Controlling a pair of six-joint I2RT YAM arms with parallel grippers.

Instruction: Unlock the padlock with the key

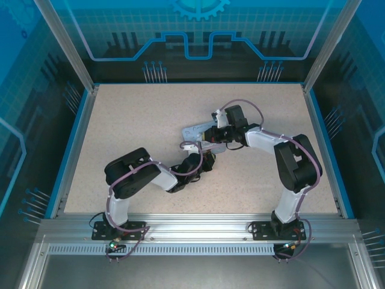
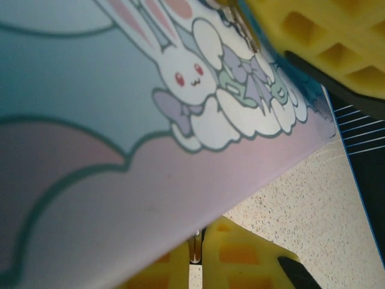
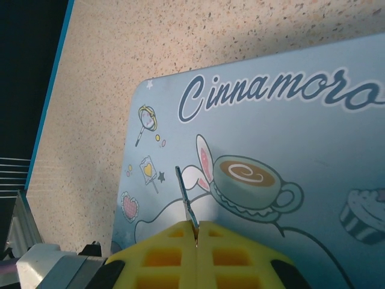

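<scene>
Right gripper pinched tight on key, blade pointing 12 o'clock over blue tin. Left gripper at tin's 6 o'clock; cannot tell its grip.

Key in right gripper, over blue tin

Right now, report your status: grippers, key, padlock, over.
Right gripper shut on key, key free above tin. Left gripper shut on small metal thing, probably padlock. Tin hides the rest.
</scene>
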